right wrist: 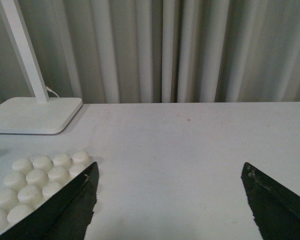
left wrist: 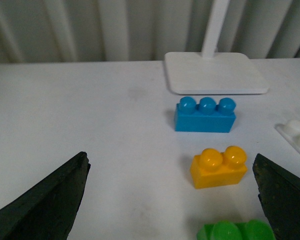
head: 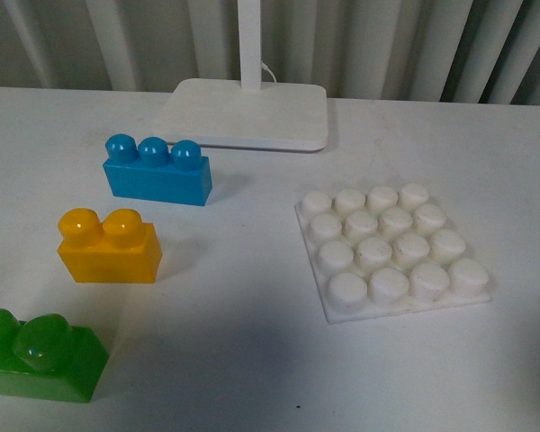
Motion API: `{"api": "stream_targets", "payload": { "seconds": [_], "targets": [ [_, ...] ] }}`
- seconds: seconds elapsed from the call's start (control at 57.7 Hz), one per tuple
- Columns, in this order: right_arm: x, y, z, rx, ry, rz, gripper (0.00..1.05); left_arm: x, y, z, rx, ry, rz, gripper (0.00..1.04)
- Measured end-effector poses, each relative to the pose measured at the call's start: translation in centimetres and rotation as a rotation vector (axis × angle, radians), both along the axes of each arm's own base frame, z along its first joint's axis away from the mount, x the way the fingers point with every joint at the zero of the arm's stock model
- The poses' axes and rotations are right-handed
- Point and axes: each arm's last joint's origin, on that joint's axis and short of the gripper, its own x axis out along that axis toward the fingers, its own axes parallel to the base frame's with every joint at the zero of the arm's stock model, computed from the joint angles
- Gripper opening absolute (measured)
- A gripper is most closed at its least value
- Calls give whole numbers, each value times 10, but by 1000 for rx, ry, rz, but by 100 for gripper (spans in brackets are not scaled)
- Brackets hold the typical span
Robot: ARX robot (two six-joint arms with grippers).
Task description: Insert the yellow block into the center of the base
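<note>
Yellow block: at 9 o'clock of base, nearer left gripper (jaws spread wide, empty), long axis lying roughly finger to finger

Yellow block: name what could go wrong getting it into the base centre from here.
1. The yellow block lies between the blue brick and green brick; the open left gripper may bump either on approach.
2. Nothing holds the base, which lies skewed; pressing down may slide it.
3. Its four-by-four studs make landing a row off centre easy.
</note>
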Motion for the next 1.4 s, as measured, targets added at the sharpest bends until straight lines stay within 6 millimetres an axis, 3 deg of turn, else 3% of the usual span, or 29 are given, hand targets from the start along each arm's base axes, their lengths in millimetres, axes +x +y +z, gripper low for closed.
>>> {"api": "stream_targets", "payload": {
  "seconds": [0.277, 0.416, 0.728, 1.023, 1.404],
  "targets": [
    [0, 0, 0, 0, 0, 0, 96, 66, -8, 23, 409, 165, -442, 98],
    [0, 0, 0, 0, 0, 0, 96, 89, -20, 31, 582, 194, -593, 98],
    [0, 0, 0, 0, 0, 0, 96, 130, -46, 24, 968, 321, -861, 98],
    [0, 0, 0, 0, 0, 0, 96, 160, -68, 14, 1022, 403, -1009, 98],
    [0, 0, 0, 0, 0, 0, 96, 186, -76, -14, 1036, 527, -1051, 98]
  ]
}}
